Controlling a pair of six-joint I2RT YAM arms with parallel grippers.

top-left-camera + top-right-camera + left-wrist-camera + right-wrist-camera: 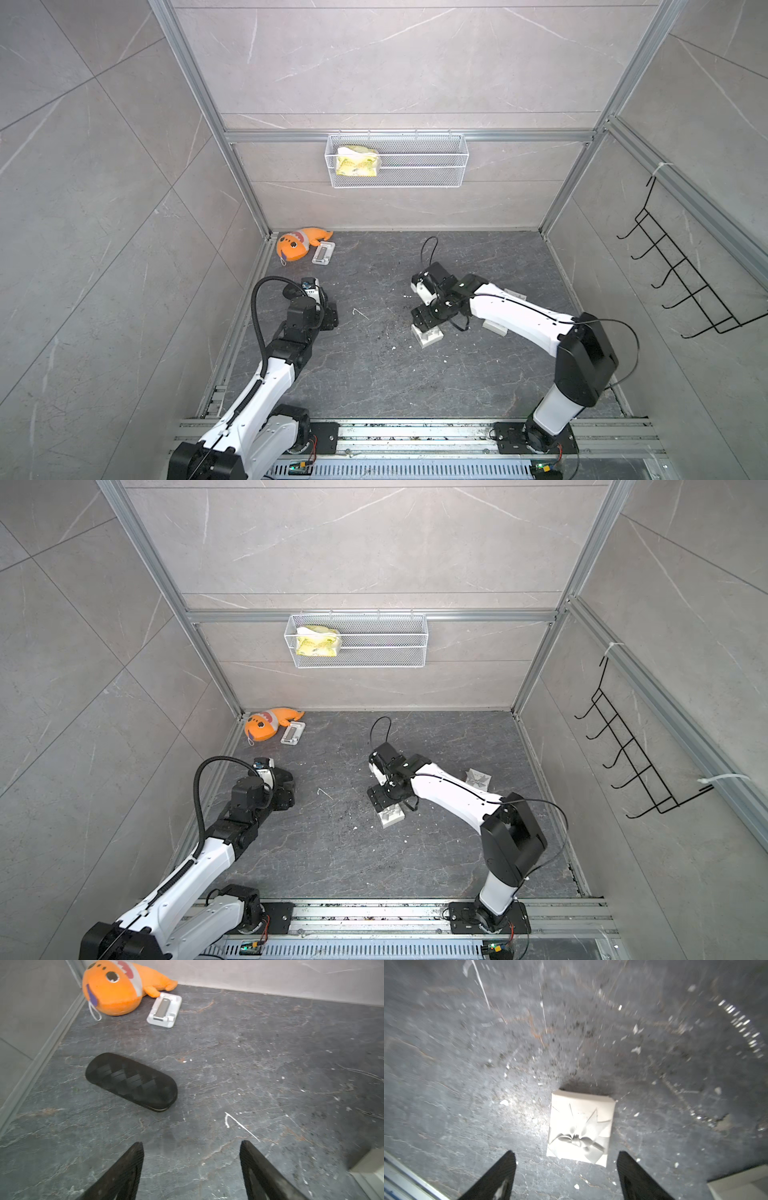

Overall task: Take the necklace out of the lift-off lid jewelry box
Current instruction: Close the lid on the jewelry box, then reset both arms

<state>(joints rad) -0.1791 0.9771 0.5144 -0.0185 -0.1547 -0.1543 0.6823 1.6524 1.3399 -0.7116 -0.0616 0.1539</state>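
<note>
The dark stone counter [374,374] carries all loose items. A white wire basket [424,174] hangs on the rear wall and holds a yellow packet [357,165]. An orange plush toy [112,991] lies in the far corner on the left arm's side, touching a white stand [165,1009]. The left gripper [192,1142] is released, with its fingers spread over bare counter. A black oval case [131,1081] lies closed just beyond it. The right gripper [565,1151] is also released and grasps nothing. The white jewelry box [581,1126], with a bow on top, sits on the counter directly below it, in line with the gap between the fingers and untouched. Whether this is the whole box or only its lid cannot be determined. A blurred arc of bright links [745,1030], possibly the necklace, lies on the counter well apart from the box.
</note>
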